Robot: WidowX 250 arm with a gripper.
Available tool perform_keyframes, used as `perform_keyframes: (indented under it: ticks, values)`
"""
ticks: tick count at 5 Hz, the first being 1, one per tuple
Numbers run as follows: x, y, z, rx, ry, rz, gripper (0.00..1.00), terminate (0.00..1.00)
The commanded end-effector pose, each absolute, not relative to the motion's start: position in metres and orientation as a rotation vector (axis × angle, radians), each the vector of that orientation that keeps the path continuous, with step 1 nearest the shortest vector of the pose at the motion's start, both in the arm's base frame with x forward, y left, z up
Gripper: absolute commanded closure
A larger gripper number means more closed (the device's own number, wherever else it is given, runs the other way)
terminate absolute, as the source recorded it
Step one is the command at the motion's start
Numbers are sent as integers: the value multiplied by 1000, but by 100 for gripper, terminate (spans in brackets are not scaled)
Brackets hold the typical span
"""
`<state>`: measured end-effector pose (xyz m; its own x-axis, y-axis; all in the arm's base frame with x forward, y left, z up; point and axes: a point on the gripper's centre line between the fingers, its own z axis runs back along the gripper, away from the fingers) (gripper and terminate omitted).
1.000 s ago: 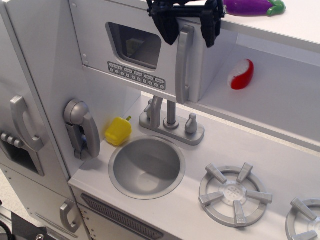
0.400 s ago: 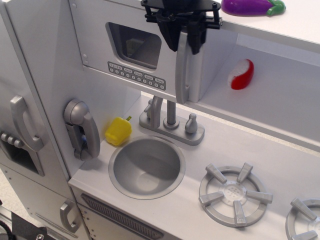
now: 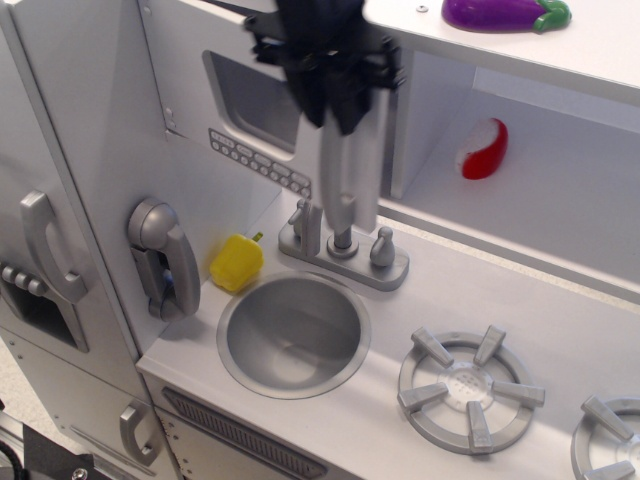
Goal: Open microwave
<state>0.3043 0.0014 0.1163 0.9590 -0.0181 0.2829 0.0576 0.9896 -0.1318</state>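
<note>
The black gripper [image 3: 335, 105] is clamped on the top of the silver handle [image 3: 347, 175] of the microwave [image 3: 245, 120], which sits above the sink [image 3: 293, 333] and tap [image 3: 342, 245]. Its door stands swung partly out, leaving a gap at its right edge beside a shelf holding a red-and-white item [image 3: 483, 149].

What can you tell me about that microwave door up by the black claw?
The microwave door is pale grey, apparently painted wood or plastic. It has a dark rounded-rectangle window, a row of small buttons beneath it, and a long vertical silver handle on its right edge. The door stands partly open, its handle side swung out over the faucet, leaving a gap to the cabinet. The black end effector is on the top of the handle, apparently gripping it.
</note>
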Motion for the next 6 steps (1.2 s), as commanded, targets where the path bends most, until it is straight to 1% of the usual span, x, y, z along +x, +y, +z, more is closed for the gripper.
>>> perform_keyframes:
  ticks: [1, 2, 3, 4, 5, 6]
  values:
    - [262, 14, 132, -149, -195, -90, 0, 0]
    - [248, 2, 136, -112, -132, -119, 0, 0]
    - [246, -26, 135, -135, -59, -168, 0, 0]
    - [256, -64, 126, -209, 0, -221, 0, 0]
    - [278, -97, 128, -265, -21, -228, 0, 0]
    - [302, -107, 135, -295, -48, -192, 0, 0]
